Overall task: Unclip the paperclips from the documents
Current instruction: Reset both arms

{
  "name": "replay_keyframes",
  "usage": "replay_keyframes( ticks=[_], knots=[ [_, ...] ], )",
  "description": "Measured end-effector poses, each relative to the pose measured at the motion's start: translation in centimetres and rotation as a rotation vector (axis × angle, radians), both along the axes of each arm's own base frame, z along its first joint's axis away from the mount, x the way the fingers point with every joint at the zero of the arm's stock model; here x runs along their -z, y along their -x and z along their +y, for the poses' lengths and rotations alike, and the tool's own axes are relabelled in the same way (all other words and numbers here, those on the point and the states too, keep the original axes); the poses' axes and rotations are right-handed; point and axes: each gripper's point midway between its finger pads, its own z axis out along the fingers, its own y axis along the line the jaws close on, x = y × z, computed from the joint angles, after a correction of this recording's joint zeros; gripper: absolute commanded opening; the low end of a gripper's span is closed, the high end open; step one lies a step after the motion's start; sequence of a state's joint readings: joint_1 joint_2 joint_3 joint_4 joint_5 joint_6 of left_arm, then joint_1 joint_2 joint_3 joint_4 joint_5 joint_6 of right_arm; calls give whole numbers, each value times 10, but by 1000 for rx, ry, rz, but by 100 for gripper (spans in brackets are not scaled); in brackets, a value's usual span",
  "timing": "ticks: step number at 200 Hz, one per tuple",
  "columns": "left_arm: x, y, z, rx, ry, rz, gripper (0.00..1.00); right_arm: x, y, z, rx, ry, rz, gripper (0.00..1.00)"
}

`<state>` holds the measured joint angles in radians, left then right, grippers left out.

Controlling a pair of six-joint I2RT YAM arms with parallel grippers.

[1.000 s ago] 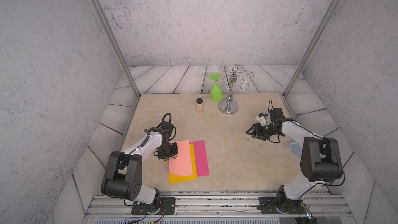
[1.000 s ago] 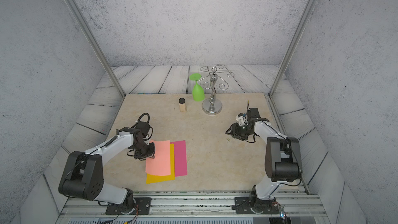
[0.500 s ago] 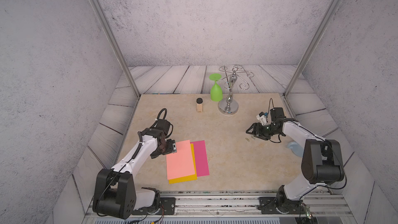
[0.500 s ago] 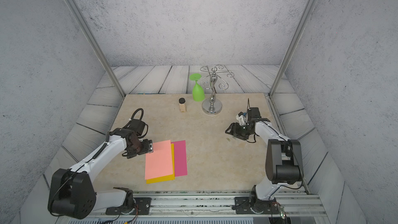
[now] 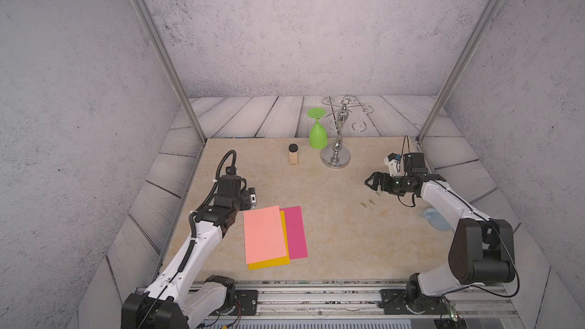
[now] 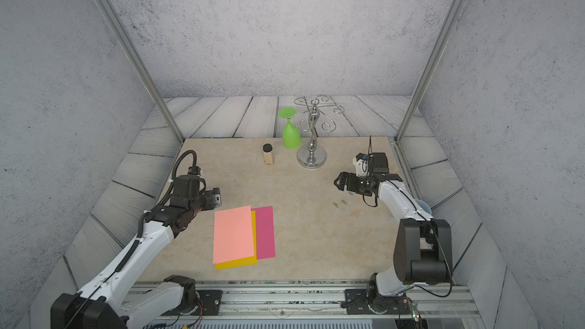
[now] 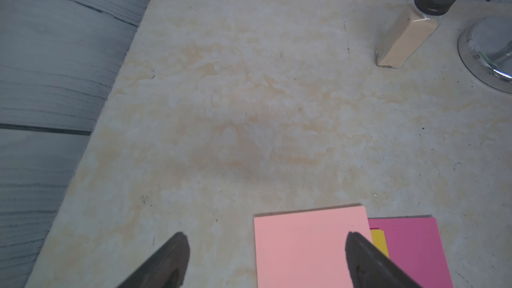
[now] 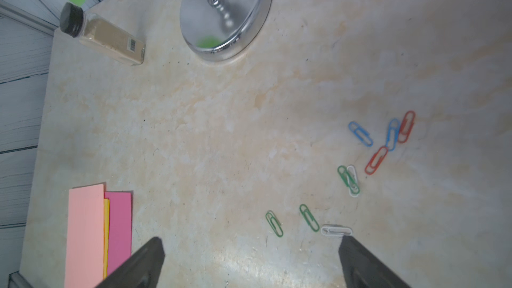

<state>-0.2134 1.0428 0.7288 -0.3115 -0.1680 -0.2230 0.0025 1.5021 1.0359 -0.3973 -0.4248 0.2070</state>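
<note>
The left gripper (image 7: 266, 235), wide open and empty, is hovering at the far left corner of the papers (image 5: 264, 235), which are lying lengthwise toward the table's (image 5: 332, 232) front edge. The right gripper (image 5: 368, 182), equally wide, is hanging beside loose paperclips (image 8: 348, 180). Seemingly none is still clipping paper.

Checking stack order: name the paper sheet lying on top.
The salmon pink rectangular paper sheet: it shows whole, while the golden yellow sheet and the magenta sheet are partly hidden under it.
</note>
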Motion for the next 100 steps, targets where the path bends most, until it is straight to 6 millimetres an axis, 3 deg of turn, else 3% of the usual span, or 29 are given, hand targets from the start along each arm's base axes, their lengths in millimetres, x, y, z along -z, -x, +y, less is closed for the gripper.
replay_keyframes(
  ticks=[47, 100],
  knots=[
    [7, -28, 5, 2, -76, -96, 91, 11, -6, -21, 59, 117, -123, 99],
    [29, -41, 8, 0, -114, -131, 90, 21, -3, -40, 87, 252, -323, 99]
  ],
)
